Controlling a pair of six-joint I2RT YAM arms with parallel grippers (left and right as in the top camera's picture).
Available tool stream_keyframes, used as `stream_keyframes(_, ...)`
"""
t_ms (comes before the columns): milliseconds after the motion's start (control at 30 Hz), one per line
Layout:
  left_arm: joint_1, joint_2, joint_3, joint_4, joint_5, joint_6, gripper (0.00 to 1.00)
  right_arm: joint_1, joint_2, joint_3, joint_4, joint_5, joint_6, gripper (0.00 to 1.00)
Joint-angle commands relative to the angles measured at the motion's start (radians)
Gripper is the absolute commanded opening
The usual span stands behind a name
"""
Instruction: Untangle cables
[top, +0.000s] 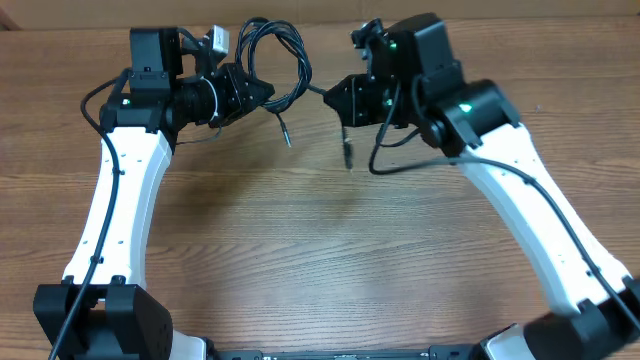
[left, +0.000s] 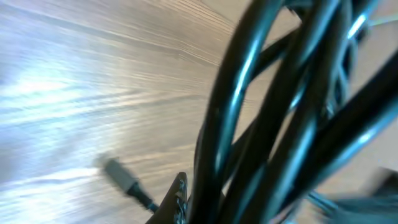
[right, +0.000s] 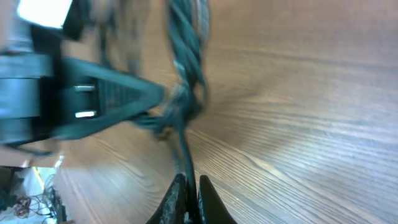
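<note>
Over the bench, 2 plug ends trail free. Beyond them the left pincer is clamped on the cables, and the right pincer pinches 1 strand. Farther back the loops are gathered in a neat coil, with the cable's end being wrapped round it.

No writing, brand mark, number or sign can be read in any of the three views. From overhead, a small white tag sits on top of the left pincer, just left of the looped cables, but it is too small to show whether anything is printed on it. In the right wrist view, a white patch at the far left is blurred and shows no legible marks.
</note>
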Motion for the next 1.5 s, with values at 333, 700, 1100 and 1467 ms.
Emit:
stream_keyframes(333, -0.005, -0.026, 0.013, -0.063, -0.099, 0.085, 0.04, -0.007, -0.073, 0.006, 0.01, -0.018, 0.082, 0.47)
stream_keyframes(700, -0.009, -0.026, 0.013, -0.057, 0.107, -0.203, 0.04, 0.021, 0.139, 0.006, 0.009, -0.07, 0.119, 0.7)
stream_keyframes(1100, 0.004, -0.026, 0.013, 0.024, 0.307, -0.73, 0.05, 0.024, 0.148, 0.005, 0.126, -0.142, 0.023, 0.73)
stream_keyframes(1467, 0.004, -0.026, 0.013, 0.023, 0.36, -0.85, 0.04, 0.059, 0.189, 0.005, 0.193, -0.091, 0.054, 0.49)
